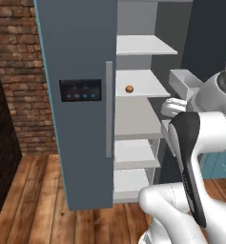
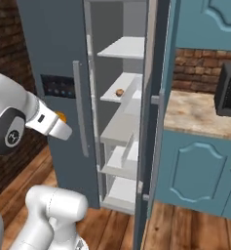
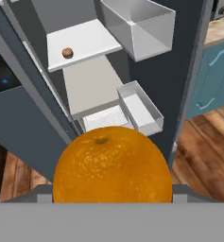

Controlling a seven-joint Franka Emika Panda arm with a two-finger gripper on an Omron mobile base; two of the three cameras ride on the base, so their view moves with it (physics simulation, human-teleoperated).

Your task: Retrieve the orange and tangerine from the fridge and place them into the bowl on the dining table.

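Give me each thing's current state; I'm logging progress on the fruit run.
orange: held between the fingers, outside the fridge.
tangerine: resting on a white fridge shelf.
fridge: right door open, left door shut.
gripper: shut on the orange.

We count one orange (image 3: 112, 164), one tangerine (image 1: 129, 89) and one fridge (image 1: 81, 95) with two doors. Inside it we count five white shelves (image 1: 144, 45), and on the open door two white bins (image 3: 141, 27).
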